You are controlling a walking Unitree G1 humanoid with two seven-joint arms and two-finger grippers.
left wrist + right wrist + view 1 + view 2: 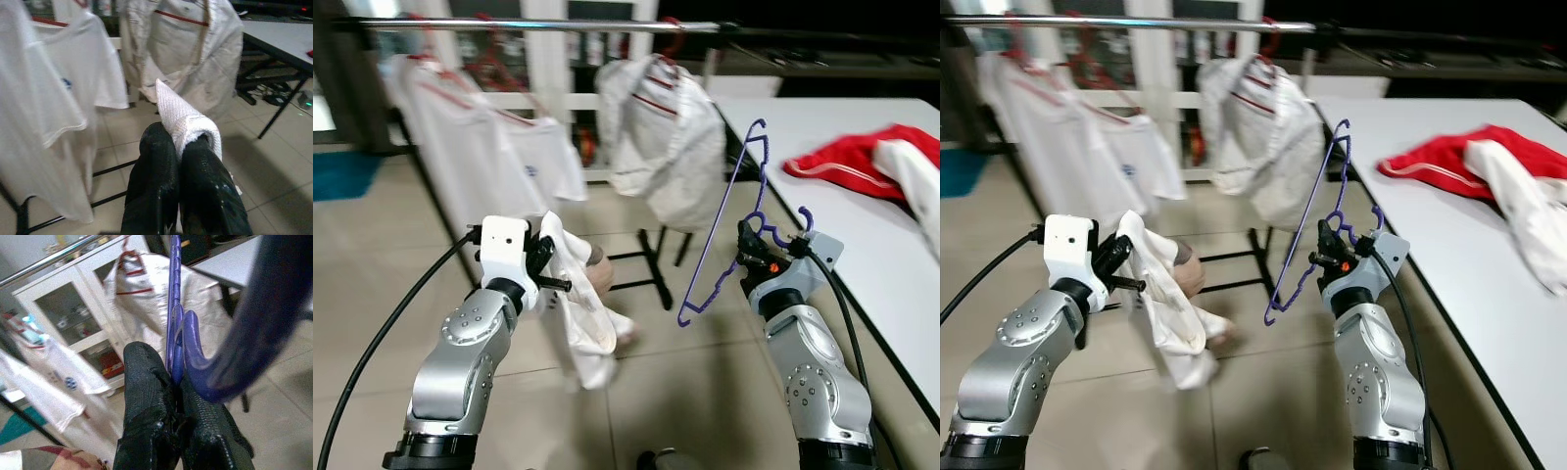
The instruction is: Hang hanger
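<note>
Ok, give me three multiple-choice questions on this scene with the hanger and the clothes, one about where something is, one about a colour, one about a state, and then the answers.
1. Where does the red garment lie?
A. on the white table
B. on the floor
C. over the rail

2. What colour is the hanger in the right gripper?
A. red
B. purple
C. white

3. What is the left gripper doing?
A. hanging open
B. gripping the rail
C. shut on a white garment

Answers:
1. A, it is spread on the white table at the robot's right.
2. B, the right wrist view shows the purple plastic pinched between the black fingers.
3. C, the left wrist view shows white garment clamped between the fingers, and the rest drapes below in the eye views.
</note>
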